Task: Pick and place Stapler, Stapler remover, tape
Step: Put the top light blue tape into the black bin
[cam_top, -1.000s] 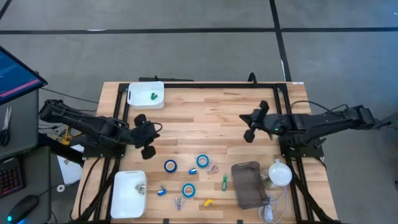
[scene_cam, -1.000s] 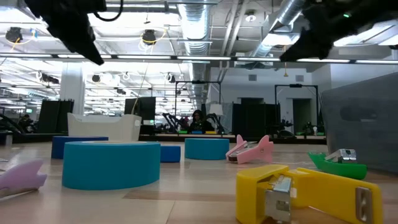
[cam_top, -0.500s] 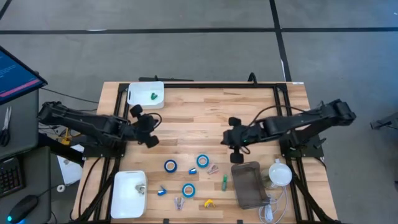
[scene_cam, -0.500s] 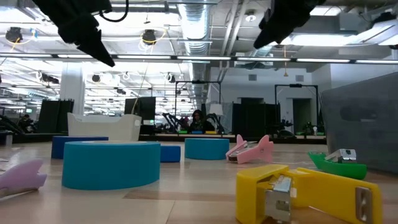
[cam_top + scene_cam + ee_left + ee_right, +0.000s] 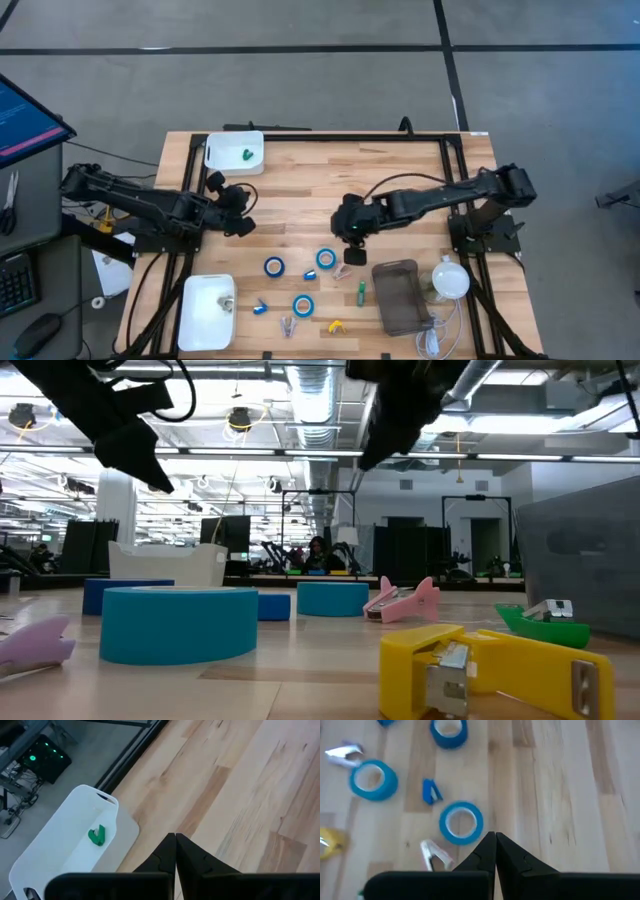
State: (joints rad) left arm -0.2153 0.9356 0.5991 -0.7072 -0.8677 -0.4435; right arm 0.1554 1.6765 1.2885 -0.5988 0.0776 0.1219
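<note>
On the wooden desk (image 5: 300, 190) I count three rolls of blue tape, all lying flat in the near middle part. One roll (image 5: 274, 267) is on the left, one roll (image 5: 326, 259) is a little farther and to the right, and the third roll (image 5: 303, 305) is the nearest to the front edge. They are apart from each other, not touching.

Around them lie several small items: a pink one (image 5: 343, 271) just beside the right roll, a small blue one (image 5: 309, 275) between the rolls, another blue one (image 5: 260, 308) to the left of the near roll, a purple one (image 5: 288, 325), a yellow one (image 5: 337, 326) and a green one (image 5: 361, 292) (which are staplers and which are removers I cannot tell from above).

There are two white bins. The far bin (image 5: 234, 153) holds one small green item (image 5: 245, 155); the near left bin (image 5: 205, 312) holds one small thing by its right wall.

The right gripper (image 5: 350, 236) hangs above the desk just behind the right roll, its jaws closed together and holding nothing. The left gripper (image 5: 243, 226) waits over the left part of the desk, its jaws also pressed together and empty.

At the near right lie one grey bin (image 5: 398, 295) and one white round object (image 5: 451, 278) with a cable.
</note>
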